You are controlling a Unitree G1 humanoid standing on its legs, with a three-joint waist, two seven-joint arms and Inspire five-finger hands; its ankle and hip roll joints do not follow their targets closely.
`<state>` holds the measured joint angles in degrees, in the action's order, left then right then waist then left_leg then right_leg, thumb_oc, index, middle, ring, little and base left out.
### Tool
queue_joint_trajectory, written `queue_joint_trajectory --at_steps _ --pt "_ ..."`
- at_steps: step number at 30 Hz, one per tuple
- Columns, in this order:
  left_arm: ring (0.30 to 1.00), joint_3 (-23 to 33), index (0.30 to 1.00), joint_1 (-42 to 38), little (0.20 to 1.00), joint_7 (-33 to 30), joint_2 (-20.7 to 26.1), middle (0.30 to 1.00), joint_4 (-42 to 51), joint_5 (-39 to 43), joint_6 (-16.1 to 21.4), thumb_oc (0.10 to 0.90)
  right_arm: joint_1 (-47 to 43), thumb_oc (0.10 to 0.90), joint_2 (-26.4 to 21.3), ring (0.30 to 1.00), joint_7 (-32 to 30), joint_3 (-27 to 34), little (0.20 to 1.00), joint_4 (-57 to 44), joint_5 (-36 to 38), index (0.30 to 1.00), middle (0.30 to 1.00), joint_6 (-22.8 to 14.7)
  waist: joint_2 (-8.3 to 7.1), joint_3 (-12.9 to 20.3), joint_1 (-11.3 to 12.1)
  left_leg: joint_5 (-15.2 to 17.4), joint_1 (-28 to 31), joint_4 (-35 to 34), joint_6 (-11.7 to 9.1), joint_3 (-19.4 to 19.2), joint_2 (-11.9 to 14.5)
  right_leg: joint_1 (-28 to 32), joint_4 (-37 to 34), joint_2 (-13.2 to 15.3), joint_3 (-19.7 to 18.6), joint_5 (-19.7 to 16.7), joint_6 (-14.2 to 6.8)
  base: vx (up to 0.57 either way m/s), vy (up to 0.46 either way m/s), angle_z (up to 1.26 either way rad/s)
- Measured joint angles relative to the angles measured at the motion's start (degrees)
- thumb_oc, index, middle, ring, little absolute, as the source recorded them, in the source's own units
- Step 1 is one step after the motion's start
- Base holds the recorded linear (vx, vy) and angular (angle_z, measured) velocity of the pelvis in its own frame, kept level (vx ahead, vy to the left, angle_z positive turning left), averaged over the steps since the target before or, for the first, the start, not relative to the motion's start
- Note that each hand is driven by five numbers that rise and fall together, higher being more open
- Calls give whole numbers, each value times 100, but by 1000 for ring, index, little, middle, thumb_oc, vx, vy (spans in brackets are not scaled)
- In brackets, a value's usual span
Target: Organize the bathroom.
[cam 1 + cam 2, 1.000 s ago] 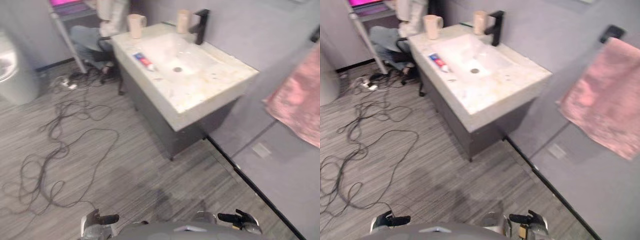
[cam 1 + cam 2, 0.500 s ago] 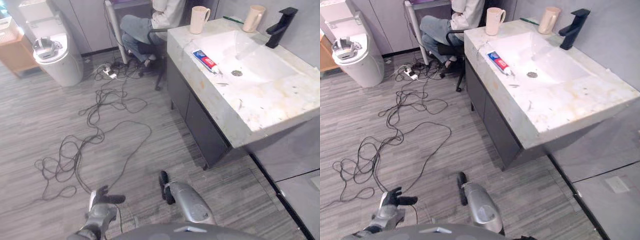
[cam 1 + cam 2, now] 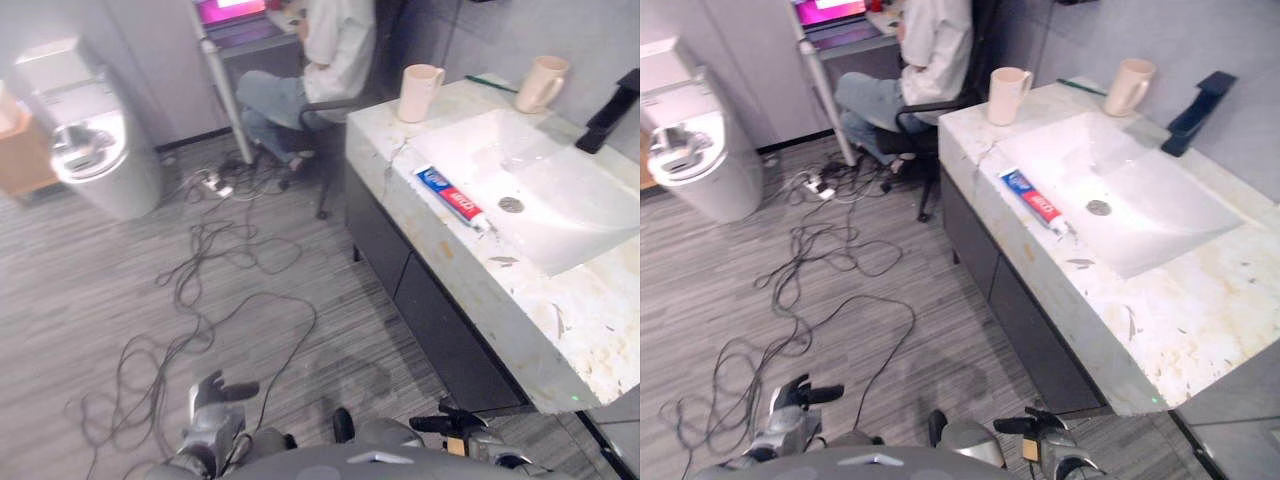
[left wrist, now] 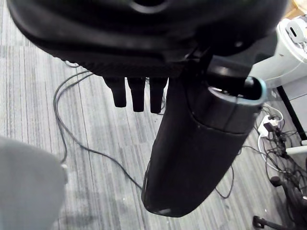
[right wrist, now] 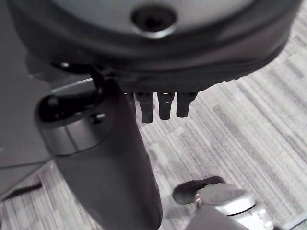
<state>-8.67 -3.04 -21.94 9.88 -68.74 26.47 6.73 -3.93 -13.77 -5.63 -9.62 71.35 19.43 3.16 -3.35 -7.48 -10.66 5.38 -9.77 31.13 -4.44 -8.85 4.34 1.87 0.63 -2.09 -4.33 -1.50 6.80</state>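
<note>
A bathroom seen from above, from the robot's head. Both hands hang low at the near edge of the scene, above grey wood-grain floor (image 3: 130, 270), the right one close to the vanity. The left hand (image 3: 215, 400) sits at the lower left, its fingers straight and relaxed, pointing forward, holding nothing. The right hand (image 3: 1035, 428) sits at the lower right, near the front corner of the cabinet, its fingers also extended and holding nothing. In each wrist view the fingers hang straight down in a row beside the thumb, with floor beyond them, crossed by cables in the left view.

To the right stands a pale marble vanity (image 3: 520, 300) with a white sink basin (image 3: 560, 200) and a dark cabinet below. A toothpaste tube (image 3: 452, 199) lies flat on the counter's front rim, just beside the basin. Two cream mugs stand upright on the counter: one mug (image 3: 418, 92) at the far left corner, a second mug (image 3: 544, 83) further along the back edge. A black faucet (image 3: 612, 110) rises behind the basin.

A tangle of black cables (image 3: 200, 290) spreads over the floor. A white toilet (image 3: 85, 150) stands at the far left. A seated person (image 3: 320, 60) is at a desk beyond the vanity.
</note>
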Motion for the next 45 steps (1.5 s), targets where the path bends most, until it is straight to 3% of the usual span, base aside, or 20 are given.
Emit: queue_joint_trajectory --at_steps 5,7,8,9,11,12,14,17,20,23,24,27,29,31,33,35,38,40,42,45 --pt "900 727 900 193 900 -83 71 900 -209 1077 293 800 33 800 -63 900 -178 -6 900 163 4 900 900 33 20 -44 195 -565 238 -2826 -130 1221 277 89 -8 -128 -1458 208 -329 367 403 -175" --pt "900 871 900 290 900 68 79 900 -286 1102 392 800 166 800 -209 900 -240 14 900 348 3 900 900 152 173 -93 423 -836 329 -3650 -72 1929 495 134 -5 -74 -1976 435 -553 347 466 -181" --pt "900 922 900 331 900 130 16 900 -273 1078 453 800 233 800 -307 900 -245 1 900 386 4 900 900 159 299 -130 518 -744 394 -3614 56 1819 666 65 65 -65 -1820 484 -596 218 370 -160" --pt "900 967 900 342 900 202 -17 900 -314 938 458 800 334 800 -384 900 -249 40 900 402 2 900 900 124 366 -157 558 -944 457 -3568 -163 1599 788 99 53 67 -1736 552 -685 262 533 -143" --pt "900 882 900 414 900 341 67 900 -393 429 433 800 484 800 -302 900 -274 152 900 431 35 900 900 83 213 -144 605 -1208 584 -3405 -142 883 470 56 170 612 -1121 727 -615 190 431 -108" --pt "900 608 900 437 900 396 245 900 -391 203 413 800 609 800 -174 900 -306 191 900 417 223 900 900 11 106 -130 564 -1260 716 -3499 -31 712 278 34 344 893 -639 513 -888 210 465 -70" --pt "900 231 900 359 900 577 454 900 -369 170 420 800 748 800 53 900 -357 374 900 375 405 900 900 -102 96 -151 483 -1220 912 -3643 190 490 32 -182 774 1107 -359 205 -1288 189 414 -59" --pt "900 253 900 240 900 686 454 900 -369 368 294 800 817 800 154 900 -332 433 900 17 93 900 900 -351 424 -339 235 -1014 1272 -3650 491 -61 -142 -1128 2355 1136 -322 -110 -1460 226 284 -88" --pt "900 456 900 391 900 409 407 900 -264 545 291 800 692 800 186 900 -182 74 900 -113 -377 900 900 -388 541 -254 298 -840 1429 -3646 384 -1157 -108 -1791 2285 938 786 221 -1298 165 84 -144" --pt "900 723 900 474 900 80 526 900 -260 706 220 800 763 800 238 900 -129 8 900 -201 -709 900 900 -394 219 -70 367 -563 1504 -3644 292 -1684 -175 -1698 1506 670 1884 362 -1291 209 114 -131" --pt "900 790 900 530 900 -52 651 900 -274 685 211 800 753 800 319 900 -109 31 900 -146 -723 900 900 -448 -32 -8 430 -426 1553 -3643 310 -1625 -310 -1627 1202 625 1930 292 -1174 228 116 -120" --pt "900 720 900 374 900 -226 593 900 -240 586 198 800 991 800 269 900 -136 77 900 -117 -683 900 900 -480 -64 -33 241 -450 1751 -3598 283 -1047 -196 -1002 532 304 1946 -36 -976 200 113 -10" --pt "900 707 900 297 900 -392 536 900 92 447 275 800 1172 800 273 900 -228 87 900 -24 -681 900 900 -490 -201 3 281 -331 1603 -2796 34 -659 -154 -593 170 290 1927 -29 -853 109 120 14" --pt "900 685 900 247 900 -665 408 900 451 383 468 800 1221 800 159 900 -279 21 900 -26 -679 900 900 -492 -260 37 412 -31 1052 -1423 -170 -122 -165 -237 -270 363 1717 -263 -499 85 177 -33" --pt "900 693 900 218 900 -1149 157 900 740 177 660 800 971 800 -98 900 -275 1 900 -24 -677 900 900 -486 49 62 502 -42 917 -1964 -182 -68 42 -74 -571 274 1551 -327 -516 54 236 -54" --pt "900 720 900 112 900 -1664 10 900 849 -90 828 800 768 800 -217 900 -280 0 900 -73 -652 900 900 -468 249 -81 573 -370 795 -2451 -102 33 84 -18 -543 267 1496 -395 -470 -36 95 -33" --pt "900 729 900 189 900 -2663 -8 900 1590 -508 908 800 745 800 -211 900 -301 -10 900 -269 -458 900 900 -465 542 -17 623 -973 747 -3030 124 145 70 26 -570 212 1427 -278 -697 8 145 -20" --pt "900 768 900 192 900 -3099 117 900 2235 -737 900 800 702 800 -160 900 -328 -13 900 -275 -504 900 900 -464 549 19 646 -1049 945 -3469 225 121 -26 63 -567 290 1421 -235 -858 -6 61 8" --pt "900 773 900 339 900 -3581 515 900 3642 -1190 720 800 710 800 -81 900 -332 -125 900 -377 -552 900 900 -390 369 -83 719 -1102 1013 -3624 277 132 -144 85 -567 394 1432 -248 -951 -11 23 14" --pt "900 1138 900 324 900 -4126 1472 900 5081 -1995 688 800 777 800 90 900 -346 -124 900 -397 -538 900 900 -347 200 -56 756 -1062 1050 -3611 352 235 -297 182 -557 546 1522 -204 -1050 -9 9 17"
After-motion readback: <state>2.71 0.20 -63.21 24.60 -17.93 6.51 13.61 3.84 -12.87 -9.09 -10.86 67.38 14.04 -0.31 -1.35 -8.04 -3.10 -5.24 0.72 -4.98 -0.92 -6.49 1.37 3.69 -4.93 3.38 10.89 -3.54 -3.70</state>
